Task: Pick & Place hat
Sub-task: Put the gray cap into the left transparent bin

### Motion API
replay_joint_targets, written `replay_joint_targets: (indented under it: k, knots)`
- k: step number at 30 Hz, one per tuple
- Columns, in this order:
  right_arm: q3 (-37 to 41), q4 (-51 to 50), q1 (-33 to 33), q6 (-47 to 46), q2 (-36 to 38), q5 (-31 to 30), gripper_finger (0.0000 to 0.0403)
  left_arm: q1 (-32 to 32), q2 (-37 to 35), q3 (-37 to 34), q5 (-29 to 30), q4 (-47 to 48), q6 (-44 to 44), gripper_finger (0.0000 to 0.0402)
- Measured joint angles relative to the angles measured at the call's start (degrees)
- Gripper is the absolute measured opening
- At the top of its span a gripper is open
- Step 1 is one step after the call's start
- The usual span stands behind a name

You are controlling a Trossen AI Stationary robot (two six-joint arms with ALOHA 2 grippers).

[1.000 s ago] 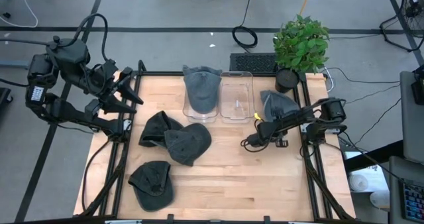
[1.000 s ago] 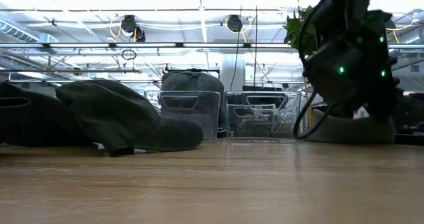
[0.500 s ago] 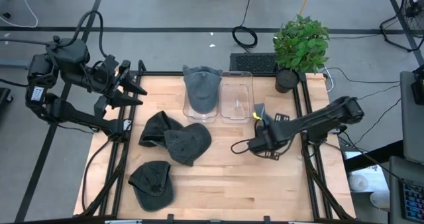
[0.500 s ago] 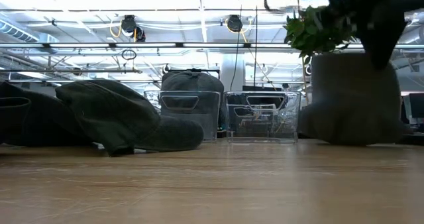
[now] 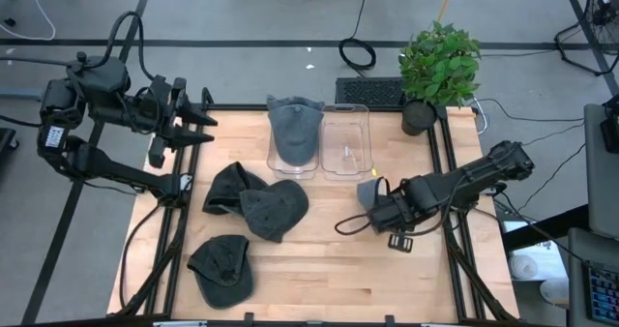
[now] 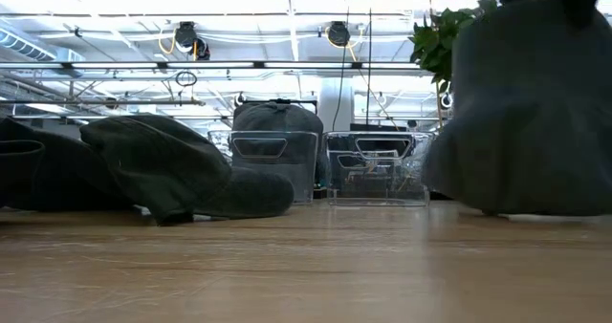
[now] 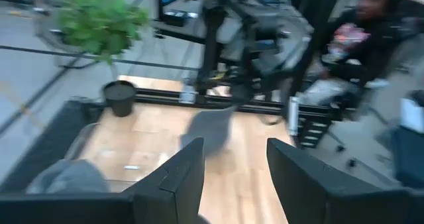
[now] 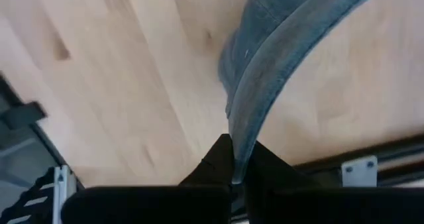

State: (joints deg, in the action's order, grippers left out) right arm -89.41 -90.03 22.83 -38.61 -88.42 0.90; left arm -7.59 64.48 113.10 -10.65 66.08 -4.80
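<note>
Hat [image 5: 368,192] hangs pinched by its brim in the right gripper [image 5: 379,209], fingers clamped together on the fabric, just in front of the empty bin [image 5: 346,143] and a little to its right. Left gripper [image 5: 198,127] waits beyond the bin's far left, fingers spread apart.

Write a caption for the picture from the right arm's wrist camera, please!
The right gripper pinches the brim of a gray hat above the wooden table.
</note>
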Motion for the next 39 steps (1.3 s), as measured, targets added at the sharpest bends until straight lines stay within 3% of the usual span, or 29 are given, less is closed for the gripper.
replay_joint_targets:
  k: [7,17,24,30,39]
  knots:
    - [-7.1,0.1,1.3,4.3,0.0,-16.6,0.0,0.0,0.0,0.0,6.9,-0.3,-2.9,0.0172]
    - [-8.4,4.0,1.2,12.7,0.0,-29.2,0.0,0.0,0.0,0.0,8.3,-3.7,-4.5,0.0172]
    - [-8.4,15.4,0.5,21.5,2.2,-33.8,0.0,0.0,0.0,0.0,13.3,-3.8,-5.0,0.0172]
    - [-8.4,20.8,-0.4,23.1,5.9,-35.5,0.0,0.0,0.0,0.0,16.8,-3.8,-5.0,0.0172]
    - [-8.4,33.5,-1.8,30.1,8.3,-43.0,0.0,0.0,0.0,0.0,17.2,-3.8,-6.5,0.0172]
